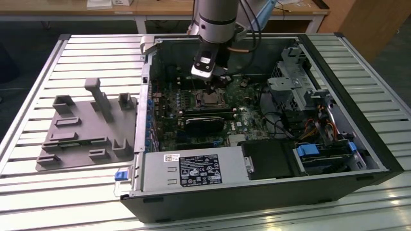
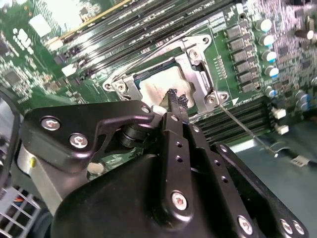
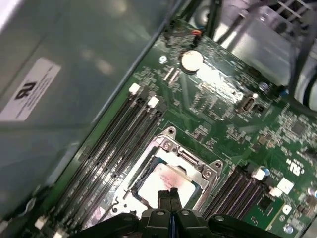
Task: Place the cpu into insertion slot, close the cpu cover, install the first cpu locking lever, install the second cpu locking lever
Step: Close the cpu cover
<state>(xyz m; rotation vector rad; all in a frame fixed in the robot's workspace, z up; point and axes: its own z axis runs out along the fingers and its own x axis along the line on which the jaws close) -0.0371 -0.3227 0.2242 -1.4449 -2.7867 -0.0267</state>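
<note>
The cpu (image 3: 166, 182) is lying flat in the insertion slot (image 1: 209, 98), its pale metal top showing through the cut-out of the cpu cover (image 2: 198, 74). The cover is lying down over the slot as a silvery frame. The pincer (image 2: 174, 97) is hanging right above the slot with its two black fingertips pressed together and gripping nothing. The tips are sitting at the edge of the chip's top, but I cannot tell whether they are touching the metal.

A thin wire lever (image 2: 247, 131) is angling away from one corner of the slot, across the long black memory slots (image 2: 233, 124) beside it. A second wire (image 2: 148, 59) is running along the opposite side of the slot, and I cannot tell whether it is latched. More memory slots (image 3: 114, 144) are flanking the slot on that side, and a round coin cell (image 3: 191, 59) is shining further off on the green motherboard (image 3: 223, 104).

In the exterior view the arm (image 1: 215, 19) is reaching down to the slot inside the open computer case (image 1: 359, 120), which is lying on its side on the slatted bench (image 1: 83, 53). A grey moulded fixture (image 1: 83, 134) is sitting on the bench outside the case, well apart from the slot, towards the exterior view's left.
</note>
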